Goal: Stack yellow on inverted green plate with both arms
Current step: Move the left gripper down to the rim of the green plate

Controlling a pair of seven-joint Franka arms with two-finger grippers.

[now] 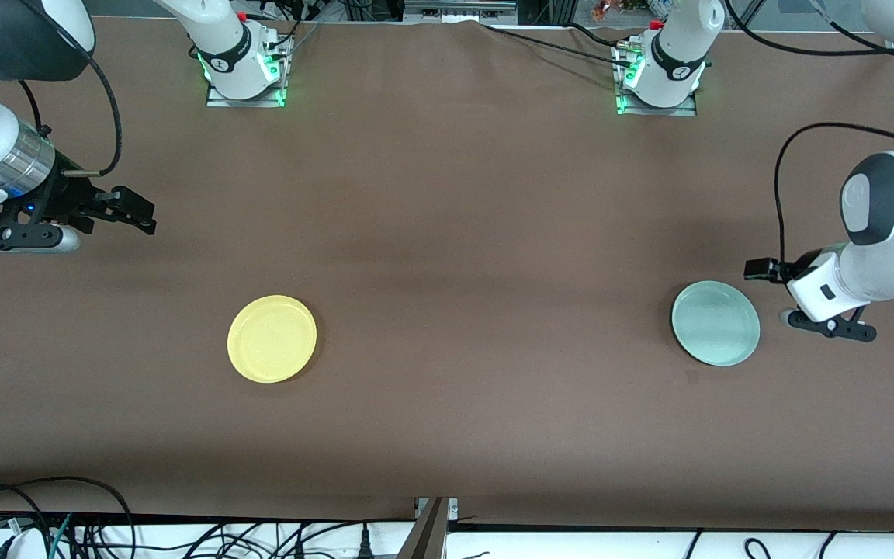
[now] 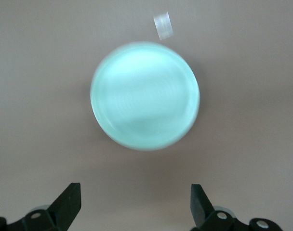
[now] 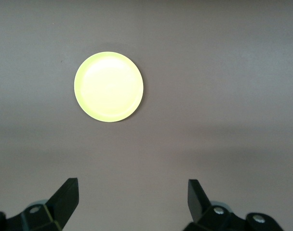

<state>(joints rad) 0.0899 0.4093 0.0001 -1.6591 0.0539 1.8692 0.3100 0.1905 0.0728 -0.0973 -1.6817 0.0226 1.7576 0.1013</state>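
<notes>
Front view: yellow [image 1: 272, 338], green plate [image 1: 715, 323] well apart, rims unobstructed.

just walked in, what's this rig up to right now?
Nothing is held yet. The yellow plate lies toward the right arm's end of the brown table, the green plate toward the left arm's end, well apart, both rim up. The left gripper hangs open beside the green plate; the right gripper is open over bare table, short of the yellow plate. No flip or stack so far.
</notes>
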